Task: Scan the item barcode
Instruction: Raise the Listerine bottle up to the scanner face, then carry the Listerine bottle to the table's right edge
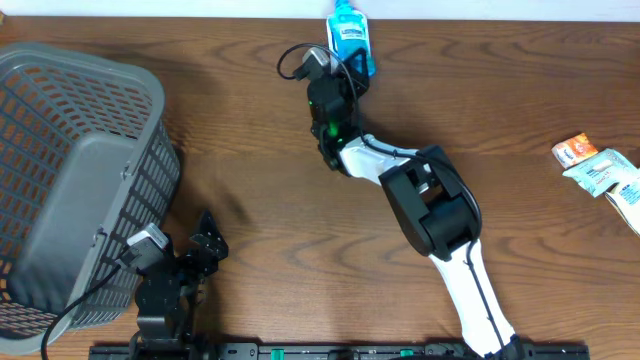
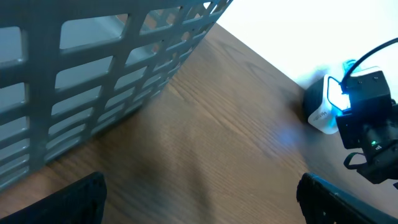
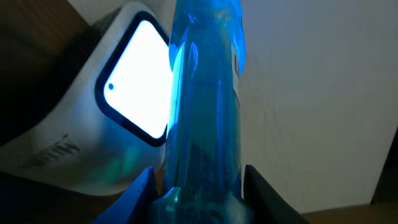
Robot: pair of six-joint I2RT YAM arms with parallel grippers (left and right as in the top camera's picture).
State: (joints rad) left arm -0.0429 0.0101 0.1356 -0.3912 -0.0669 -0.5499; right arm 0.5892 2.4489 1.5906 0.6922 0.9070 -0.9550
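A blue translucent bottle is at the table's far edge, and my right gripper is shut on it. In the right wrist view the bottle stands up between both fingers, its side right next to the lit window of the white scanner. No barcode shows on the bottle. In the overhead view the scanner sits hidden under the bottle. The left wrist view shows the scanner glowing far off. My left gripper is open near the front left, with only bare wood between its fingers.
A grey slatted basket fills the left side, close to my left arm, and its wall is just ahead of that gripper. Some packets lie at the right edge. The right arm stretches diagonally across the middle.
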